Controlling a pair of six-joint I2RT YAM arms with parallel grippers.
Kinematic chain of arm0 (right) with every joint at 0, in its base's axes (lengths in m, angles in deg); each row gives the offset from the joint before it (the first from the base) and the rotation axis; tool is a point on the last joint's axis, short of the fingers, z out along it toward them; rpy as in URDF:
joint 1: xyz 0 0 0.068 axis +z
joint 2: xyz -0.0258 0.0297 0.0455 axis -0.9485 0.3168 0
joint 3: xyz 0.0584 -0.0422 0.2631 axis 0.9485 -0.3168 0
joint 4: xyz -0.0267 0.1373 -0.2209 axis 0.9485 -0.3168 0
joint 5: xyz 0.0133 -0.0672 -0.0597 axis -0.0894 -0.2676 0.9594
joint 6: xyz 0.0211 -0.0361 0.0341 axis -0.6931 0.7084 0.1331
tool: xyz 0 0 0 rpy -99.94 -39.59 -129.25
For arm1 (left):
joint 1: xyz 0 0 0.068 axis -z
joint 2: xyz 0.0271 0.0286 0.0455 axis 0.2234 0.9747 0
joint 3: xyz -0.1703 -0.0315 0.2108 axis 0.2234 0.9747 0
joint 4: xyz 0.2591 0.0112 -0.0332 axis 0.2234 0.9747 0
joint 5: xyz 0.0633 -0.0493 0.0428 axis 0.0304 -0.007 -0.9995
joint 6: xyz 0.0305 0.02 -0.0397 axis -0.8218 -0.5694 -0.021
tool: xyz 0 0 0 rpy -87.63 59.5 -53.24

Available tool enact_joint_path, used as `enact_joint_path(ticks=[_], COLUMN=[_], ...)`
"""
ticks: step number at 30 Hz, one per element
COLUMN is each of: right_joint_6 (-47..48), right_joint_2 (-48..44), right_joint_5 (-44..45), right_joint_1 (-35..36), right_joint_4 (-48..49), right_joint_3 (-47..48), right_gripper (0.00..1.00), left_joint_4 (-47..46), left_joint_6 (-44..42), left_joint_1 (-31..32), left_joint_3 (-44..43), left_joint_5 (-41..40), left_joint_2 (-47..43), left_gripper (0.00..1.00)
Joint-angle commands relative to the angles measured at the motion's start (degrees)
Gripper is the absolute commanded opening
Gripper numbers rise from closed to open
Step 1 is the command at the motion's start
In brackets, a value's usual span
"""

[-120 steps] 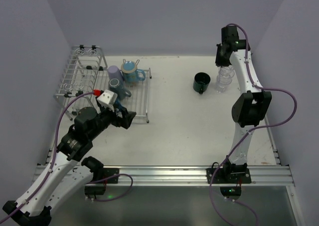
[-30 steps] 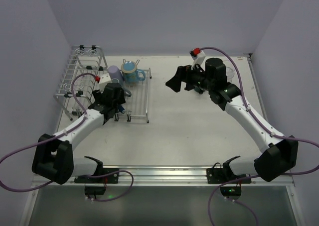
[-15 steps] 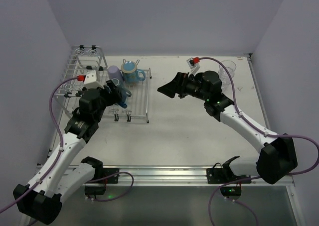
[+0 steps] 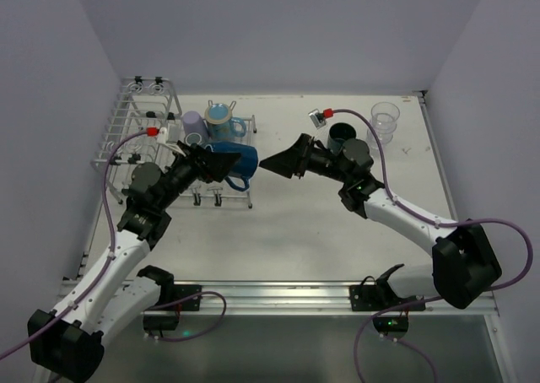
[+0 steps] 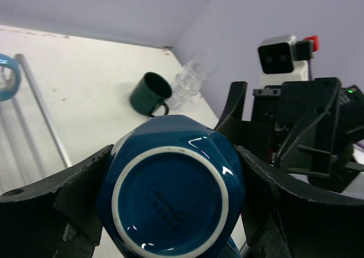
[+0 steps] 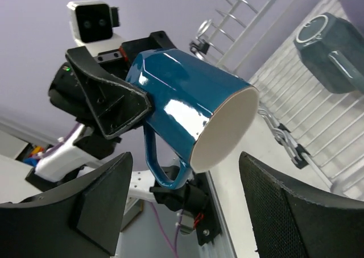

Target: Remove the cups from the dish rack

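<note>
The step in hand looks like a handover in mid-air; the left hand is clamped on the base end of the blue mug, holding it on its side above the 3 o'clock edge of the dish rack, mouth facing 3 o'clock; the right hand hangs just beside that mouth with jaws spread and nothing between them; next, I judge, it must close over the rim or wall before the left hand lets go; the handle hangs low and could foul a finger; 3 cups, lavender, light blue and grey-blue, sit in the rack at 11 o'clock; a dark cup and a clear glass stand at 1 o'clock on the table; bare table lies at 5 o'clock, well apart from both.
</note>
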Motion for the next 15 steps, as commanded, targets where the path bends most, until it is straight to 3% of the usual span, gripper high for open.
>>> enact_joint_path(ticks=[1,5,9,15], right_joint_6=[-2.2,-2.5,-3.0,-8.9], right_joint_2=[-1.0,-1.3,-1.6,0.0], right_joint_5=[-2.9,-4.0,-4.2,-5.1], right_joint_1=[0.8,2.6,4.9,5.5], right_joint_4=[8.0,9.6,12.6,23.4], right_joint_3=[-0.1,0.8,1.5,-0.3], right_gripper=[0.77,0.7,0.56,0.45], left_joint_4=[-18.5,-24.1,-28.2,-31.2], left_joint_6=[7.9,10.6,11.2,12.5], left_joint_1=[0.9,4.2,7.3,9.0], left_joint_3=[0.3,2.2,2.5,2.5], left_joint_5=[6.3,5.4,3.4,1.2], left_joint_2=[0.2,1.7,3.4,3.6], left_gripper=[0.08,0.07,0.07,0.08])
